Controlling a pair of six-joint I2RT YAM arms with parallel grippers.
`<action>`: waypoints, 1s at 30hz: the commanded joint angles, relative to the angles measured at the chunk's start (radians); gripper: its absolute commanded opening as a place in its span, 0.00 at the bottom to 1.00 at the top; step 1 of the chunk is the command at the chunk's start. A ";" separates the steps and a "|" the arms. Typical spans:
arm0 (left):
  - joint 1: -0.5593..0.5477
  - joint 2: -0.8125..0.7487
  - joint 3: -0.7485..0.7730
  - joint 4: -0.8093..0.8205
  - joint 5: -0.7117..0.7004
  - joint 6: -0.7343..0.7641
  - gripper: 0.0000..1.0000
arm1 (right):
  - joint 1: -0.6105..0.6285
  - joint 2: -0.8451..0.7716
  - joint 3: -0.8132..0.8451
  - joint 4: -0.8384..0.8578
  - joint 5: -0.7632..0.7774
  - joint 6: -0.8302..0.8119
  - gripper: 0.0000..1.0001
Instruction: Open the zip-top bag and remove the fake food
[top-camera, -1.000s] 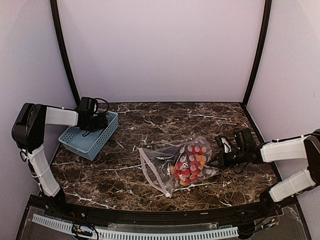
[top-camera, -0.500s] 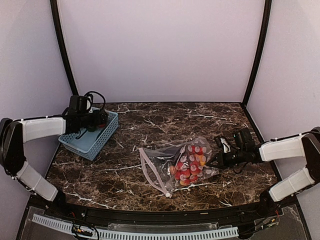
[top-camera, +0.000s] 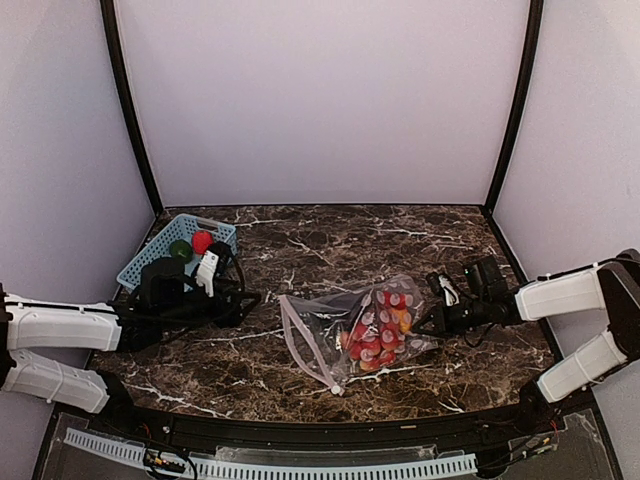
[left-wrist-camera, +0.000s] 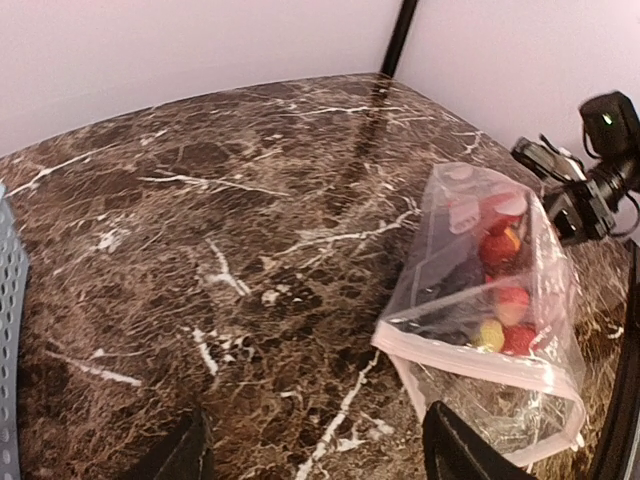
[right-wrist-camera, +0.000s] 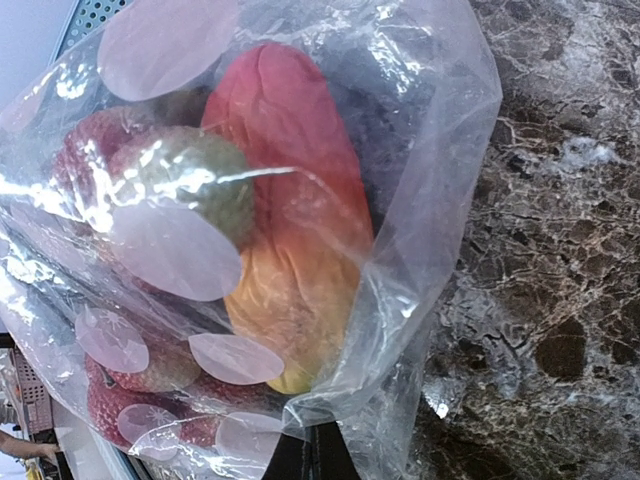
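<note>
table (top-camera: 300, 240): carrying bag mid-right
bag (top-camera: 315, 335): lying flat, zip end facing left
basket (top-camera: 150, 265): far left
food (top-camera: 380, 325): mostly bunched in bag
right gripper (top-camera: 432, 322): pinching bag's closed end, probably anchoring it
left gripper (left-wrist-camera: 320, 455): spread, empty, aimed at zip

top: high behind me, whole marble table (top-camera: 300, 230) | left wrist: low, zip-top bag (left-wrist-camera: 470, 290) frame-right | right wrist: against same bag

We see a clear crinkly plastic zip-top bag (right-wrist-camera: 420, 130) resting on a dark brown, white-veined marble tabletop (right-wrist-camera: 560, 250). Inside, a long glossy red-to-orange toy fruit (right-wrist-camera: 290, 230) lies against a bumpy green-and-red toy ball (right-wrist-camera: 190, 180), with a dark purple toy piece (right-wrist-camera: 375, 120) behind. At the bottom edge our right gripper (right-wrist-camera: 318, 462) pinches the plastic.
</note>
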 joint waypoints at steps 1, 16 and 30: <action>-0.093 0.033 -0.037 0.116 0.052 0.075 0.67 | -0.005 0.014 0.021 0.032 -0.007 -0.009 0.00; -0.270 0.524 0.076 0.506 0.097 0.261 0.56 | -0.005 0.018 0.037 0.008 -0.001 -0.027 0.00; -0.272 0.711 0.234 0.595 0.067 0.463 0.73 | -0.018 -0.039 0.108 -0.108 0.027 -0.063 0.50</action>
